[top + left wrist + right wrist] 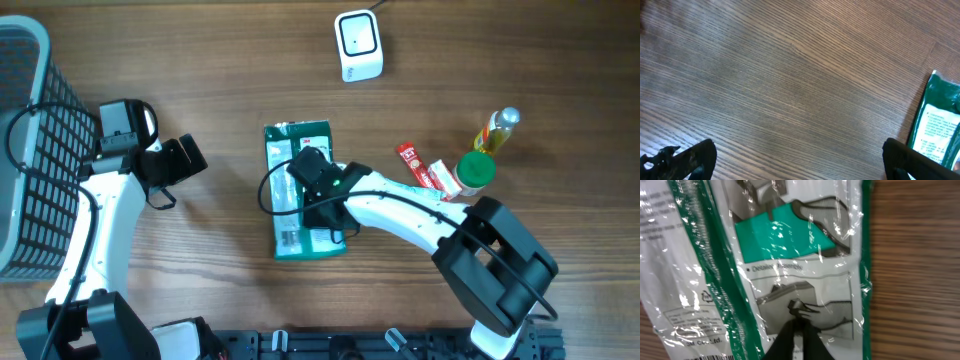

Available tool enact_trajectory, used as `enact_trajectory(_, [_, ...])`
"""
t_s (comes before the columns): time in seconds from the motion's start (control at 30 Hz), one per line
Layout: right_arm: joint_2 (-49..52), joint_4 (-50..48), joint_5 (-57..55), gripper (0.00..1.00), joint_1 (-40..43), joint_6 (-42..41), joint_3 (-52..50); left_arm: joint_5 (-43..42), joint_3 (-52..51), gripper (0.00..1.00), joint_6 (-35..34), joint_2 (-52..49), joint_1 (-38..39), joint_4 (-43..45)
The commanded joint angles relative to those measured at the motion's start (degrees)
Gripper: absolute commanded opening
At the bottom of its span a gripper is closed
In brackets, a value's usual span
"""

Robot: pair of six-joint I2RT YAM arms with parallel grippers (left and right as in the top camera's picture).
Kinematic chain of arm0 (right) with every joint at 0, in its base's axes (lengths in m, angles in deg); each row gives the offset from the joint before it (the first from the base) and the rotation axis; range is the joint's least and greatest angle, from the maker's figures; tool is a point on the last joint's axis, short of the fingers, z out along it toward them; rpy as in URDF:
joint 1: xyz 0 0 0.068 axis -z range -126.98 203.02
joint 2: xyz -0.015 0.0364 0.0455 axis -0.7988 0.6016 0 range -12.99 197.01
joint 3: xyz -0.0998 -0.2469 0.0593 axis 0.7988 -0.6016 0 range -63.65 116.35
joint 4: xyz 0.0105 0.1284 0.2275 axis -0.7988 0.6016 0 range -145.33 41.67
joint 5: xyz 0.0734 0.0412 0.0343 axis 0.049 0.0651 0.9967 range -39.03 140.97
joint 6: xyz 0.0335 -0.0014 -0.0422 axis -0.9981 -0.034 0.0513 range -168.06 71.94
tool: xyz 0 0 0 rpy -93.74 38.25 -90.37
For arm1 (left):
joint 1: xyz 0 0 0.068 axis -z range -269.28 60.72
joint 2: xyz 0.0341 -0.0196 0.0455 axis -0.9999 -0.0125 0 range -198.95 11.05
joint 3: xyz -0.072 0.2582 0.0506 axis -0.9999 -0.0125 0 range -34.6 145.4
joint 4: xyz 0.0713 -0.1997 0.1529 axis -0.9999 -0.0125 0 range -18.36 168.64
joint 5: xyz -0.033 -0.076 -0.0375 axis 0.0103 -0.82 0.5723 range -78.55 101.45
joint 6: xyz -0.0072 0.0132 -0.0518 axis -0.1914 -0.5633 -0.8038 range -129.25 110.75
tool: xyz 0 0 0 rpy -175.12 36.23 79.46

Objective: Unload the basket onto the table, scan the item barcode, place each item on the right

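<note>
- Far left of the green package (300,200), a grey wire basket (30,150) stands at the table's edge. Only the overhead view shows it.
- Between basket and package hangs the left gripper (183,160), jaws spread wide and holding nothing. Its wrist view shows bare wooden table (790,75) between the two fingers, with only one edge of the package in the lower right corner.
- The package lies flat near the middle of the table, its white printed panel facing up.
- The right gripper (796,324) sits on top of the package. From overhead its body hides the fingertips. Its wrist view shows the dark fingers drawn together on a small pinch of the clear wrapper. The print there is partly readable.
- Beyond the package and a little to its right stands a white scanner (358,45), well apart from it and seen only from overhead.
- Right of the package, near the right arm, lie a red tube (422,168), a green-capped jar (476,170) and a yellow bottle (497,130).
</note>
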Motion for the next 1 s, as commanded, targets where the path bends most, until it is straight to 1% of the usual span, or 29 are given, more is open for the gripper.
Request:
enact_trajectory(0.0, [0.2, 1.9, 1.1, 0.16, 1.1, 11.1, 5.0, -0.5, -0.2, 1.0, 1.1, -0.1, 0.2, 0.0])
enact_trajectory(0.07, [0.2, 5.0, 2.0, 0.23, 1.1, 14.0, 9.2, -0.5, -0.2, 1.0, 1.1, -0.1, 0.2, 0.0])
enact_trajectory(0.1, [0.1, 7.2, 1.7, 0.3, 1.1, 15.1, 11.9, -0.5, -0.2, 1.0, 1.1, -0.1, 0.2, 0.0])
enact_trajectory(0.13, [-0.1, 8.8, 1.7, 0.43, 1.1, 16.2, 14.0, -0.5, -0.2, 1.0, 1.1, -0.1, 0.2, 0.0])
enact_trajectory(0.17, [-0.2, 9.7, 1.7, 0.5, 1.1, 17.2, 15.4, -0.5, -0.2, 1.0, 1.1, -0.1, 0.2, 0.0])
enact_trajectory(0.2, [-0.2, 10.0, 1.2, 0.62, 1.1, 18.6, 16.6, -0.5, -0.2, 1.0, 1.1, -0.1, 0.2, 0.0])
enact_trajectory(0.23, [-0.2, 9.9, -0.4, 0.71, 1.1, 18.9, 16.8, -0.5, -0.2, 1.0, 1.1, -0.1, 0.2, 0.0])
enact_trajectory(0.33, [0.9, 11.3, -5.4, 0.81, 1.0, 18.9, 16.6, -0.5, -0.2, 1.0, 1.1, -0.1, 0.2, 0.0])
enact_trajectory(0.47, [3.6, 12.2, -5.6, 0.85, 1.0, 18.2, 16.5, -0.5, -0.2, 1.0, 1.1, -0.1, 0.2, 0.0])
enact_trajectory(0.63, [9.0, 12.3, -1.1, 0.88, 0.1, 17.8, 16.4, -0.5, -0.2, 1.0, 1.1, -0.1, 0.2, 0.0])
enact_trajectory(0.8, [11.8, 12.3, -1.9, 0.88, -0.2, 17.8, 16.4, -0.5, -0.2, 1.0, 1.1, -0.1, 0.2, 0.0])
enact_trajectory(0.97, [12.0, 12.7, -1.9, 0.88, -0.2, 17.8, 16.4, -0.5, -0.2, 1.0, 1.1, -0.1, 0.2, 0.0])
